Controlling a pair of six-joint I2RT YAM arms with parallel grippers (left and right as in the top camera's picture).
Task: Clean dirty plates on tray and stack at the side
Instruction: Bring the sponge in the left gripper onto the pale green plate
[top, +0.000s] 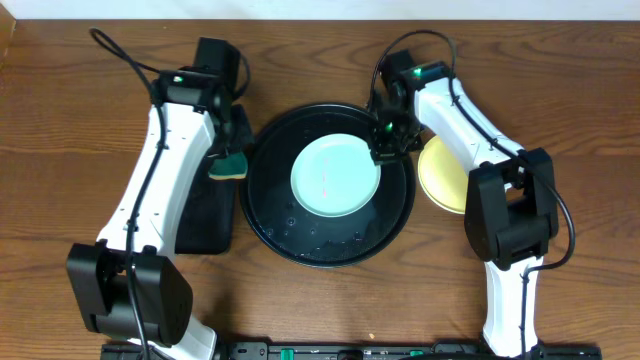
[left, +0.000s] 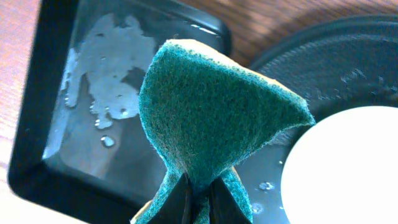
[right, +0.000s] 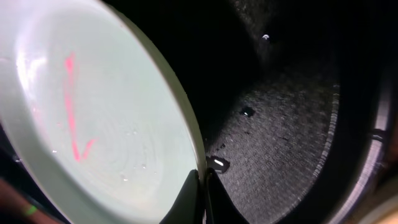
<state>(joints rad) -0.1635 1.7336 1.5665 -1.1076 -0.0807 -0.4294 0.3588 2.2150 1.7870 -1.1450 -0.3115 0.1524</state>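
- While the left gripper (left: 198, 200) holds a folded green sponge (left: 211, 118) pinched tight above the wet rectangular tray (left: 74, 162), the right gripper (right: 199, 196) sits at the mint plate (top: 336, 177), on its upper-right rim in the overhead view. Its fingers are drawn narrow, and the rim seems to lie between them.
- That plate is held tilted near the middle of the round black tray (top: 300, 235). A pink streak (right: 71, 112) crosses its face, so it looks unwashed.
- A yellow plate (top: 442, 180) rests on the surface (top: 80, 120) just right of the tray, partly under the right arm. No third plate is visible.
- Handling, as a judgement: the plate looks like thin plastic, light and stiff, but wet and glossy, so likely slippery. Droplets dot the tray floor.
- The raised rim is the best hold, pinched deep enough not to slide. Wiping pressure from the soft sponge could spin or tip so light a plate unless the rim is steadied.
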